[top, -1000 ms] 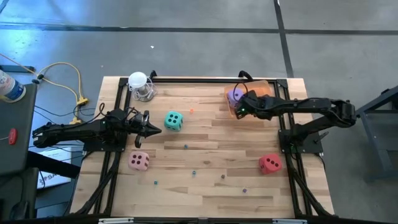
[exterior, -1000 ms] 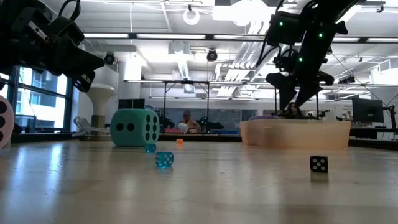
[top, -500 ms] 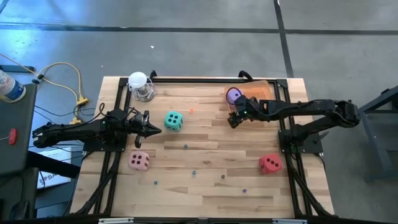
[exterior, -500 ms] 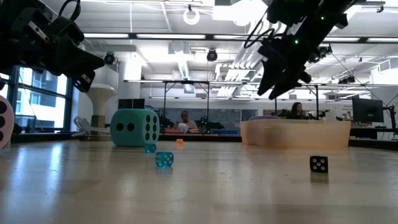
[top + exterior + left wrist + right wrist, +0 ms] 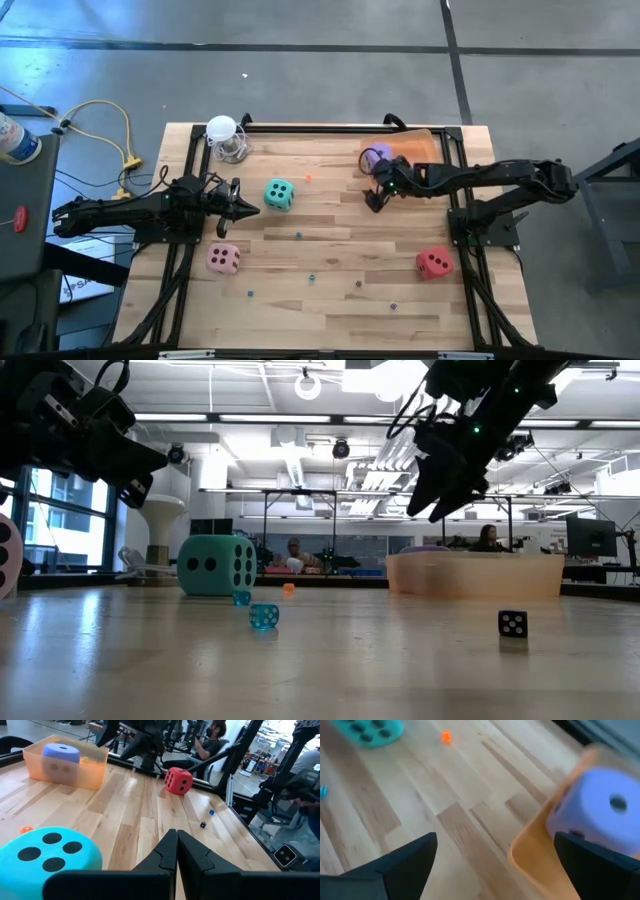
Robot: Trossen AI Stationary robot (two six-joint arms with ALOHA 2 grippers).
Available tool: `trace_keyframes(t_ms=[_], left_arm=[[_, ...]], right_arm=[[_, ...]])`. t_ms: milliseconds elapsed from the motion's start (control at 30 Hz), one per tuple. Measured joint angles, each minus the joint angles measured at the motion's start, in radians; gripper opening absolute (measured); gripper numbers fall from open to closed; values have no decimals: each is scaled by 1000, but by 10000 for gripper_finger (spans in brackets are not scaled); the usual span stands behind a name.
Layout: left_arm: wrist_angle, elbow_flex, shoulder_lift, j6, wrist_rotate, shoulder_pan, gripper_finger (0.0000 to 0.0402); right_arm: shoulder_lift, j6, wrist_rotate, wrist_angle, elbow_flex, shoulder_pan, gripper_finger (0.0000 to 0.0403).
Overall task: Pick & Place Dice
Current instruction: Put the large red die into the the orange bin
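High view: a wooden counter (image 5: 330,290) fills the middle of the picture, with a dark arm at each side. The landmark used here is the translucent orange bin (image 5: 420,145) at the counter's far right corner.

The purple die (image 5: 376,155) lies inside the orange bin, at its end nearest the counter's middle. The right gripper (image 5: 374,196) hangs in the air just outside that end of the bin, on the near side. Its fingers (image 5: 400,865) stand wide apart and hold nothing; in the right wrist view the purple die (image 5: 600,817) sits ahead of them and off to one side, beyond one finger rather than between the two, inside the bin wall (image 5: 540,865).

The left gripper (image 5: 252,207) rests far from the bin, on the counter's left side. Its fingers (image 5: 167,852) are pressed together and empty. The teal die (image 5: 279,195) lies just beside the fingertips, toward the bin, not touching them.

The red die (image 5: 433,263) lies on the counter well to the near side of the bin, by the right edge. The pink die (image 5: 223,259) lies farthest from the bin, near the left arm's base.

A small lamp with a white shade (image 5: 226,139) stands at the far left corner, level with the bin. Tiny coloured dice (image 5: 298,236) are scattered on the counter between the large ones.
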Motion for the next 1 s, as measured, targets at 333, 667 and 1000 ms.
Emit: trace_keyframes(t_ms=[333, 667, 1000], left_arm=[[-1, 0, 0, 2, 0, 0, 2], [0, 0, 0, 2, -1, 0, 2], [0, 0, 0, 3, -1, 0, 2]], right_arm=[[-34, 72, 233, -304, 162, 240, 358], [-33, 703, 78, -697, 262, 528, 358], [-23, 1243, -43, -907, 262, 764, 357]])
